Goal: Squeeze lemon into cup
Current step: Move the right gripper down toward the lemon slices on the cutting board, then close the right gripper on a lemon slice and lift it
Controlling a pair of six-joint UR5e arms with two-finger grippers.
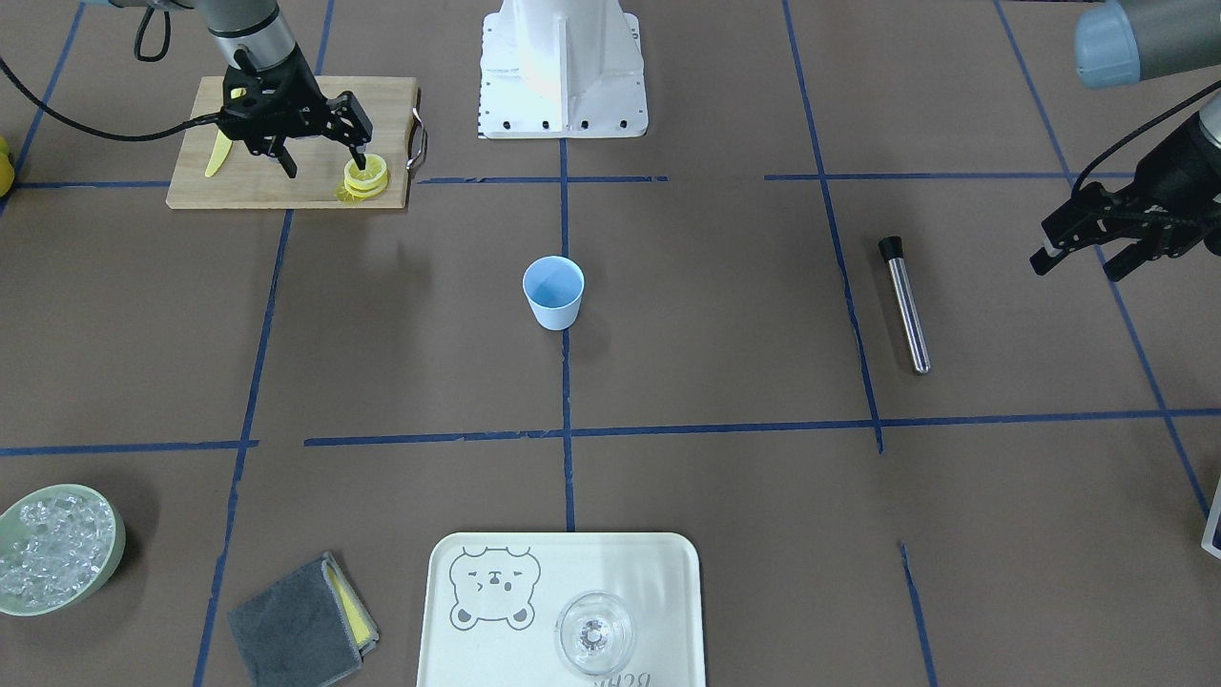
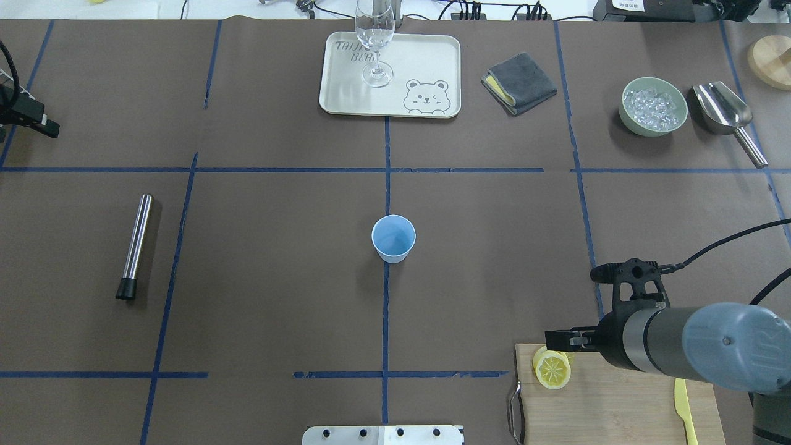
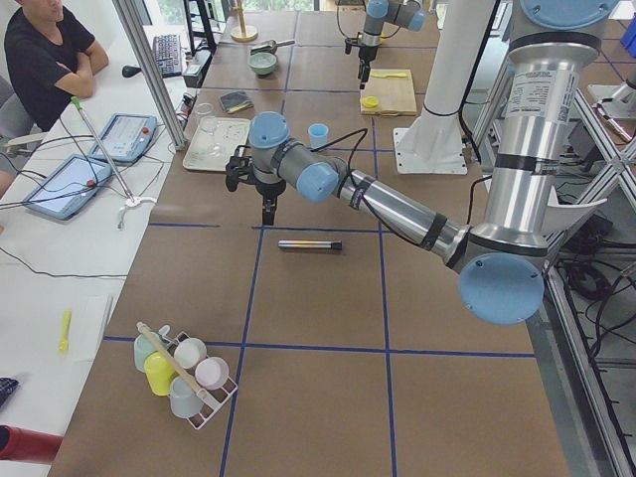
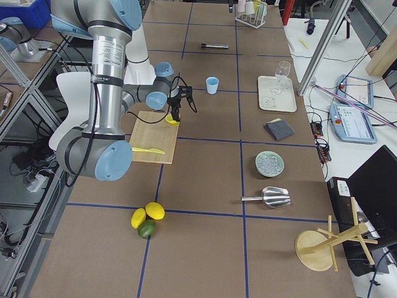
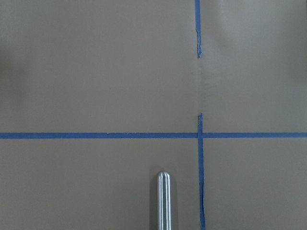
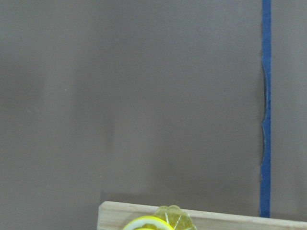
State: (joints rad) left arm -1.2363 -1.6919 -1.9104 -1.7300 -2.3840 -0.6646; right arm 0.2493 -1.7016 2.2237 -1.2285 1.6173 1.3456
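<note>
Brown taped table [image 2: 247,247], cup [image 2: 393,238] central, bear tray [image 2: 432,62] lettering part-hidden

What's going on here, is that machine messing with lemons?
The right gripper is down over a wooden cutting board. Its jaws are open and one fingertip is at the stack of lemon slices. No slice looks lifted yet. The blue cup stands in the middle of the table and looks empty. The left gripper hangs open off to the side, holding nothing.
</note>
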